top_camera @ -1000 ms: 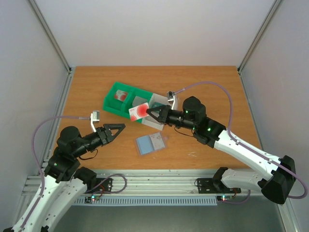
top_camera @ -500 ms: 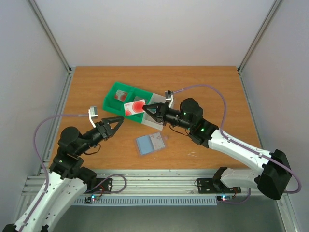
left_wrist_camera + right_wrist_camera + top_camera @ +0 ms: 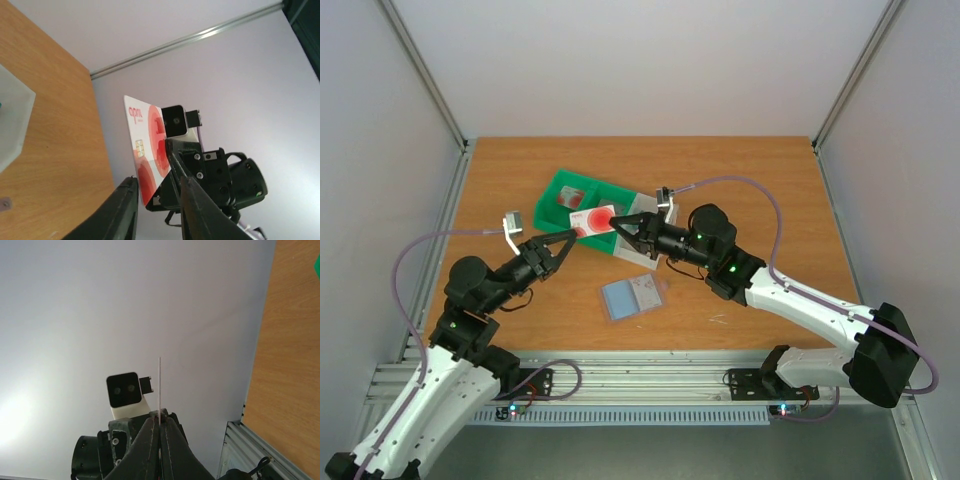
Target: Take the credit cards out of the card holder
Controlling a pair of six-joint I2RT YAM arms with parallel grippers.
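Observation:
My right gripper (image 3: 617, 226) is shut on one end of a white credit card with a red patch (image 3: 594, 220) and holds it in the air over the green tray. The right wrist view shows the card edge-on (image 3: 160, 382) between the closed fingertips (image 3: 152, 426). My left gripper (image 3: 566, 239) is open, its jaws on either side of the card's free end without visibly touching it. In the left wrist view the card (image 3: 145, 145) stands between my fingers (image 3: 125, 200). The slate-blue card holder (image 3: 625, 298) lies flat on the table, a pale patch on its right half. The grey card is not clearly visible.
A green-and-white three-compartment tray (image 3: 548, 207) sits on the wooden table behind the card, with small items inside. Grey walls and metal rails enclose the table. Both arms meet over the table's middle left.
My right gripper has carried the card further left. My left gripper has risen and reached forward until its open jaws straddle the card's end.

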